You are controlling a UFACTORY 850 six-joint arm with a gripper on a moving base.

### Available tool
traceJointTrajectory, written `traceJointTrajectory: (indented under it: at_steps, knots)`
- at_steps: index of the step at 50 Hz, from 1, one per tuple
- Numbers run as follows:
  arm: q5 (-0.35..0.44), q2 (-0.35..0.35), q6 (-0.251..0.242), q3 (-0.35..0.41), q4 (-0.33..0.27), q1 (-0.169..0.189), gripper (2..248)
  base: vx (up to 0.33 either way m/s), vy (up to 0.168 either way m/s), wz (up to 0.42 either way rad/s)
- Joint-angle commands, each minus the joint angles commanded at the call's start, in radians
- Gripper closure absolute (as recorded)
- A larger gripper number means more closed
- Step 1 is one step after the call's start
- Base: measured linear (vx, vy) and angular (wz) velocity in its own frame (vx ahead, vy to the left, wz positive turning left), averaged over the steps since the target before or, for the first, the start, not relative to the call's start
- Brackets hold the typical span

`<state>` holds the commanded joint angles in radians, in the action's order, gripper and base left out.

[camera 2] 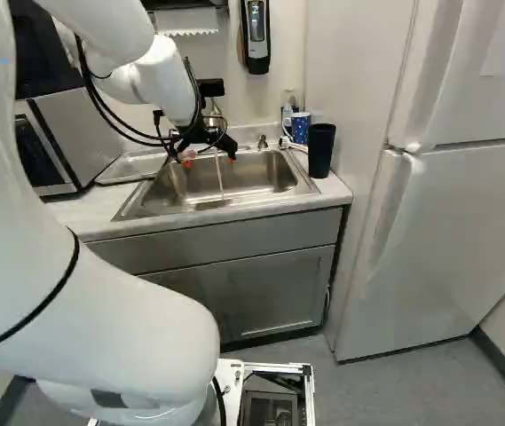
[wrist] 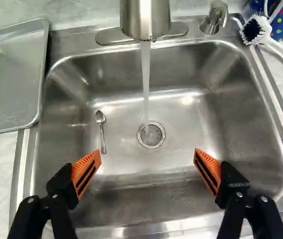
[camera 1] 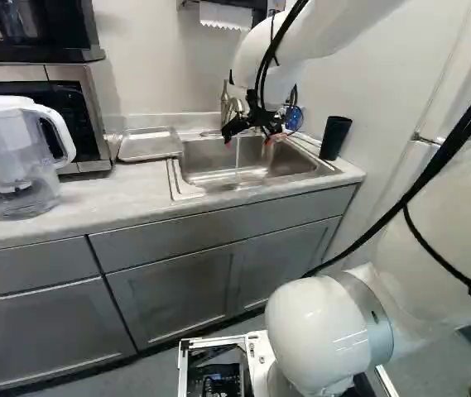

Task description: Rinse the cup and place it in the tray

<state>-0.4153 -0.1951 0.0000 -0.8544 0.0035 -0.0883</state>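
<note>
1. The claw (wrist: 147,152) hung over the sink (wrist: 181,114), spread wide, holding nothing
2. Water (wrist: 145,84) fell ahead of it to the drain (wrist: 151,134)
3. The cup (camera 2: 320,149) stood on the table (camera 1: 94,198), just beside the sink
4. Fetching it seemed the step in hand, best done with an even grip, clear of the blue mug (camera 2: 300,127)
5. The tray (wrist: 12,79) lay across the sink from the cup

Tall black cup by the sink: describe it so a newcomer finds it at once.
Find the tall white fridge at the right of the right base view. On the fridge end of the pale countertop, beside the stainless-steel sink, stands the tall black cup. It is plain, while the blue cup just behind it is dotted.
</note>
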Motion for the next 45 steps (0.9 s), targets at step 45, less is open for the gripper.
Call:
traceJointTrajectory:
  at_steps: [45]
  knots:
    - [0.093, -0.029, 0.000, 0.025, 0.062, 0.073, 3, 0.000, 0.000, 0.000]
